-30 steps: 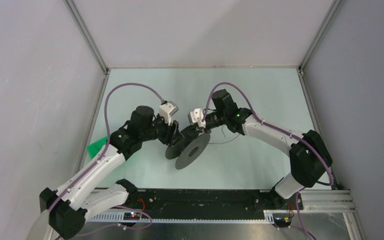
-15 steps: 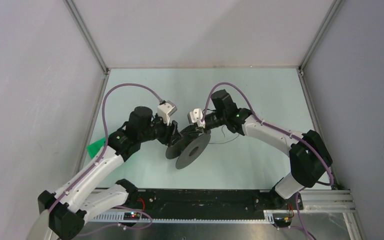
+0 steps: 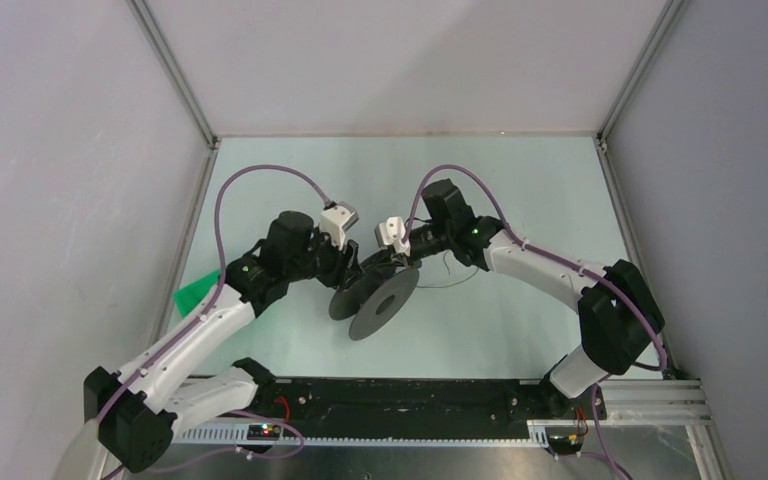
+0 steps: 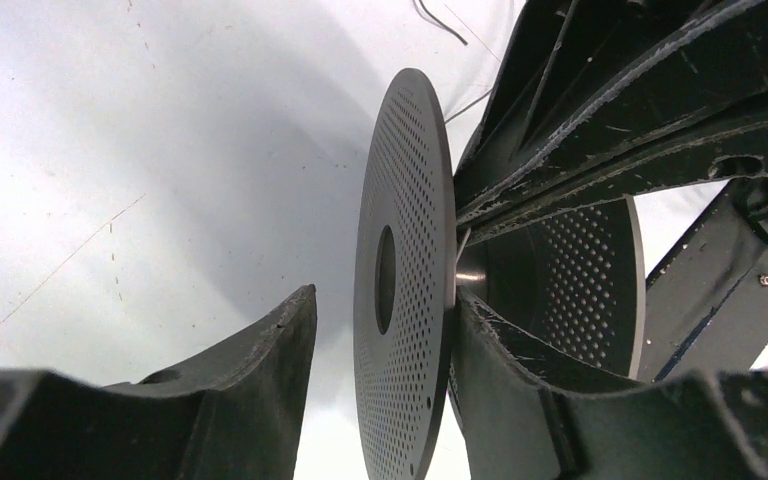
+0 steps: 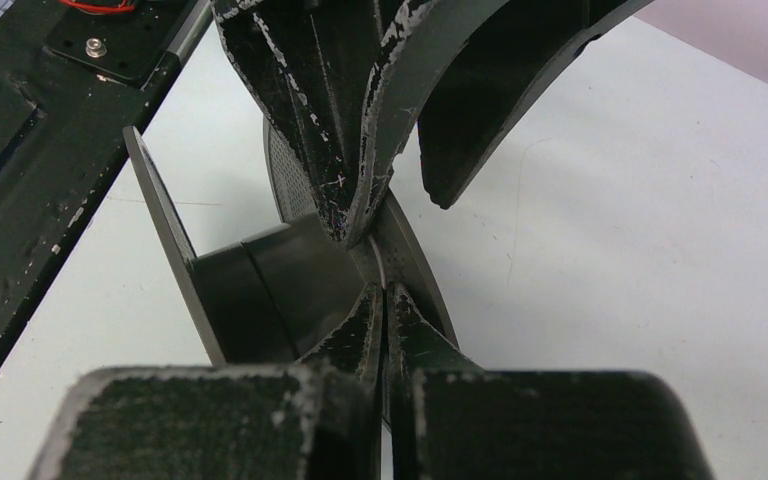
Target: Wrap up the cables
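Two claws at the spool (image 3: 375, 300): my left claw (image 4: 382, 298) straddled its flange (image 4: 405, 200), half open; my right claw (image 5: 385, 300) shut tight. Cable (image 4: 438, 27) trailed beyond, nearer the right.

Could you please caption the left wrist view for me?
Left gripper straddles the spool's perforated flange; thin black cable lies beyond.

The spool (image 3: 378, 298) stands on edge near the middle of the table (image 3: 530, 190), between the two arms. The left gripper (image 3: 353, 270) sits at its left, fingers either side of one flange; the right gripper (image 3: 397, 265) is at its far rim. The cable (image 3: 455, 283) lies on the table just right of the spool, under the right arm. A flat scrap (image 3: 195, 293) lies at the table's left edge.
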Robot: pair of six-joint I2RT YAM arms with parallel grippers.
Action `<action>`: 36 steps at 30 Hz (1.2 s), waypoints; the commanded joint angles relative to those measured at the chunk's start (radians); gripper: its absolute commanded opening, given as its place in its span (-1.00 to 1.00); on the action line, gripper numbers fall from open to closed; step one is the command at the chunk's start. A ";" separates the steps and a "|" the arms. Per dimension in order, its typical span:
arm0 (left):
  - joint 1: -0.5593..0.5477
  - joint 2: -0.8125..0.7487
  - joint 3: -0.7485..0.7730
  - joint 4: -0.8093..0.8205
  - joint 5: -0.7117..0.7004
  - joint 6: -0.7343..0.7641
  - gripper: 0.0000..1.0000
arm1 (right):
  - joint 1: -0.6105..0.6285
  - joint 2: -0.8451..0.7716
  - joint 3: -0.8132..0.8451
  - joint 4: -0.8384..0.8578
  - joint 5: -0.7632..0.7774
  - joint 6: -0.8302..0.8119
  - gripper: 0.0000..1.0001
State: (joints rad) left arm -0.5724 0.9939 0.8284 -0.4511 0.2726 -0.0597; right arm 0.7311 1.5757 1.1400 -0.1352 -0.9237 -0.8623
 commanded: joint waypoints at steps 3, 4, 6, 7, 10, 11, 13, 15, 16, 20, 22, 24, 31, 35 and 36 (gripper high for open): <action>-0.014 0.008 0.024 0.027 -0.033 0.009 0.10 | 0.007 0.010 0.031 0.036 -0.015 0.026 -1.00; -0.017 0.011 0.024 0.030 -0.034 0.008 0.10 | 0.009 0.011 0.031 0.038 -0.015 0.029 -1.00; -0.019 0.015 0.024 0.031 -0.038 0.007 0.10 | 0.010 0.014 0.031 0.040 -0.015 0.034 -1.00; -0.019 0.016 0.024 0.034 -0.039 0.006 0.10 | 0.011 0.016 0.031 0.044 -0.013 0.036 -1.00; -0.026 0.020 0.026 0.039 -0.049 0.003 0.10 | 0.013 0.019 0.030 0.052 -0.012 0.050 -1.00; -0.026 0.022 0.027 0.040 -0.050 0.001 0.10 | 0.014 0.020 0.030 0.055 -0.012 0.051 -1.00; -0.028 0.026 0.029 0.040 -0.057 -0.001 0.10 | 0.014 0.020 0.031 0.053 -0.012 0.052 -1.00; -0.029 0.025 0.029 0.044 -0.065 -0.002 0.10 | 0.016 0.021 0.030 0.052 -0.010 0.052 -1.00; -0.029 0.025 0.030 0.045 -0.072 -0.004 0.10 | 0.016 0.021 0.030 0.053 -0.011 0.051 -1.00; -0.027 0.029 0.031 0.057 -0.074 -0.009 0.06 | 0.018 0.024 0.031 0.059 -0.012 0.061 -1.00; -0.029 0.029 0.025 0.057 -0.074 -0.009 0.01 | 0.019 0.024 0.031 0.061 -0.012 0.066 -1.00; -0.029 0.028 0.023 0.058 -0.082 -0.008 -0.05 | 0.018 0.026 0.030 0.061 -0.011 0.067 -1.00; -0.030 0.030 0.015 0.059 -0.088 -0.003 -0.37 | 0.020 0.025 0.031 0.061 -0.007 0.069 -0.91; -0.037 0.023 0.005 0.057 -0.086 0.015 -0.44 | 0.021 0.026 0.031 0.059 -0.007 0.070 -0.87; -0.041 0.018 0.000 0.057 -0.088 0.021 -0.44 | 0.021 0.026 0.031 0.059 -0.009 0.071 -0.86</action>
State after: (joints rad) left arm -0.6060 1.0214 0.8284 -0.4286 0.2115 -0.0689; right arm 0.7433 1.5955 1.1400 -0.0921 -0.9203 -0.8040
